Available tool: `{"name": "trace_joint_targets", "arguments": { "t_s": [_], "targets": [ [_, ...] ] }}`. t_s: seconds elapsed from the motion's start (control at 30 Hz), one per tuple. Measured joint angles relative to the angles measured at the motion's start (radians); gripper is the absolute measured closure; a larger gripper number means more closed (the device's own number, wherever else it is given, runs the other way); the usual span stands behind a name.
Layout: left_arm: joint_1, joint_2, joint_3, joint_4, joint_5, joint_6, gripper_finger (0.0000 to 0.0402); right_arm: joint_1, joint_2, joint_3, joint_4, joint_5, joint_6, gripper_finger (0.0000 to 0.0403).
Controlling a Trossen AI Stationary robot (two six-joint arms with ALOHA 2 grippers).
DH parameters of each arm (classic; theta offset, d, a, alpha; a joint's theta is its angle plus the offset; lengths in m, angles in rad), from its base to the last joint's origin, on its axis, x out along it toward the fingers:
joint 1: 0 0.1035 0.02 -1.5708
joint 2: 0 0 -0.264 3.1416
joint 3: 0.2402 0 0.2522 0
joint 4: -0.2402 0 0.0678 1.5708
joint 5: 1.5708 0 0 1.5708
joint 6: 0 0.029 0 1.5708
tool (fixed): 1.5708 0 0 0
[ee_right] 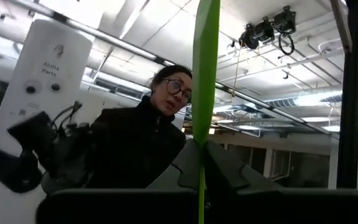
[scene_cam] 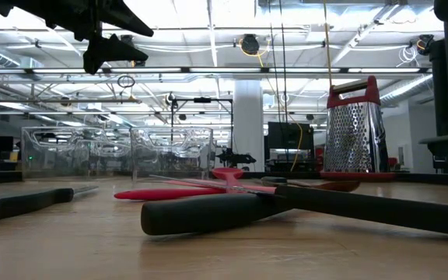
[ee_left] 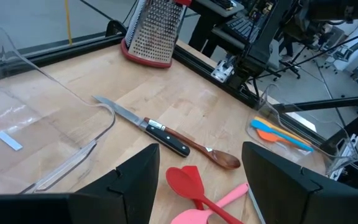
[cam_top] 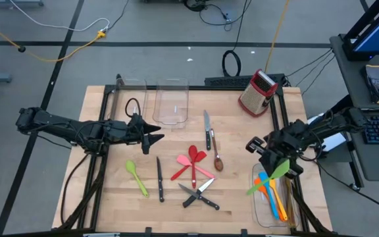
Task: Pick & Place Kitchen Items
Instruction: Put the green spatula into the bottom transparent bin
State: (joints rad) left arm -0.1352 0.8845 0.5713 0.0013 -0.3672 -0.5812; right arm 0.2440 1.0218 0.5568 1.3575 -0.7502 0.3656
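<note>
Right gripper (cam_top: pixel 276 162), jaws pinching a green flat-bladed plastic spatula (cam_top: pixel 268 178) above the clear plastic bin (cam_top: pixel 258 209) at the worktop's right edge. Probably light, stiff, slightly slick; best held mid-handle. Left gripper (cam_top: pixel 155 137) hovering left of centre, jaws spread, empty.

Two matte black jointed arms, each with dark cabling along its links, end in wedge-shaped black fingers (ee_left: pixel 135 183).

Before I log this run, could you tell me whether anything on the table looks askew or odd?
Two black-handled knives lie crossed over each other near the table's front edge, and the pink and red spatulas are crossed as well. Nothing looks spilled or damaged.
</note>
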Motion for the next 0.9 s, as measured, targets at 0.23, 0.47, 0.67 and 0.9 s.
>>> {"name": "trace_joint_targets", "arguments": {
  "t_s": [0.23,0.47,0.67,0.9],
  "targets": [
    [0.000,0.000,0.000,0.000,0.000,0.000,0.0167,0.000,-0.001,0.000,-0.147,0.207,0.346,0.0403],
    [0.000,0.000,0.000,-0.001,0.000,0.000,0.0167,0.000,-0.018,0.000,-0.440,0.286,0.795,0.0403],
    [0.000,0.000,0.000,-0.001,0.000,-0.003,0.0167,0.015,-0.064,0.000,-0.636,0.245,1.079,0.0403],
    [0.000,0.000,0.000,-0.001,0.000,0.000,0.0167,0.085,-0.143,0.000,-0.857,0.190,1.347,0.0403]
  ]
}}
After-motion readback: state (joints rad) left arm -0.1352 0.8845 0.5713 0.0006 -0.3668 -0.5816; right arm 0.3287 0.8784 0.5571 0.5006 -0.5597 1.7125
